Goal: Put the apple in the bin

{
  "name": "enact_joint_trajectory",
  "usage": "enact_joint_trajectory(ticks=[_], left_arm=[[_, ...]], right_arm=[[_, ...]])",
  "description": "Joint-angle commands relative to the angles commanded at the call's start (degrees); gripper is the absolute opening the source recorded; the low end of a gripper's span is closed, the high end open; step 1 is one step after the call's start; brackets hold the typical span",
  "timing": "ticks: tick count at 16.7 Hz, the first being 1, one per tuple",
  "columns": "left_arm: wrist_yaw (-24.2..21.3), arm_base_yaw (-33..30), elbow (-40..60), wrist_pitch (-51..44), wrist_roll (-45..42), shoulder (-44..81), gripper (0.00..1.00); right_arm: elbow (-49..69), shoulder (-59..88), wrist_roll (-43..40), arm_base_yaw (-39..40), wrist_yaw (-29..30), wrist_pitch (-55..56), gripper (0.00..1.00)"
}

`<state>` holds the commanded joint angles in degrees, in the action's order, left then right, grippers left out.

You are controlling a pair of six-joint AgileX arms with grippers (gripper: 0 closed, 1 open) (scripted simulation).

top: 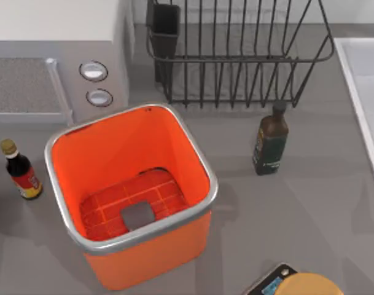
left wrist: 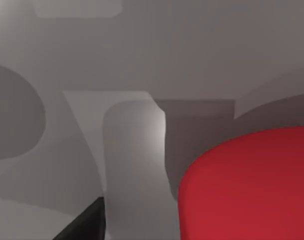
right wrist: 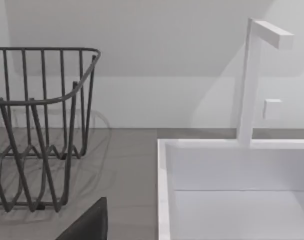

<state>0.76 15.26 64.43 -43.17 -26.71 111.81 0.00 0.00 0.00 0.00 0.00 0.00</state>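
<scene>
The bin (top: 174, 126) is a large square orange container with a silver rim. It stands left of the table's middle in the top view, and a grey patch lies on its gridded floor. In the left wrist view, a smooth red rounded shape, the apple (left wrist: 246, 185), sits very close to the camera on the grey table. A black part of my left gripper (left wrist: 84, 225) shows beside it. A dark part of my right gripper (right wrist: 87, 225) shows in the right wrist view, facing the dish rack and the sink.
A white appliance (top: 58, 55) stands at the back left and a wire dish rack (top: 236, 55) behind the bin. A small sauce bottle (top: 21, 172) stands left of the bin, a dark bottle (top: 271, 140) to its right. A white sink (top: 365, 92) lines the right edge. A yellow-orange round thing (top: 312, 286) rests on a scale (top: 269, 284).
</scene>
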Motion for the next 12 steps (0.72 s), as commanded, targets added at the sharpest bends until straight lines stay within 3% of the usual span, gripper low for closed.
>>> enact_joint_trajectory(ticks=[10, 12], left_arm=[[0.0, 0.0, 0.0, 0.0, 0.0, 0.0, 0.02], [0.0, 0.0, 0.0, 0.0, 0.0, 0.0, 0.0]], right_arm=[[0.0, 0.0, 0.0, 0.0, 0.0, 0.0, 1.0], [0.0, 0.0, 0.0, 0.0, 0.0, 0.0, 1.0]])
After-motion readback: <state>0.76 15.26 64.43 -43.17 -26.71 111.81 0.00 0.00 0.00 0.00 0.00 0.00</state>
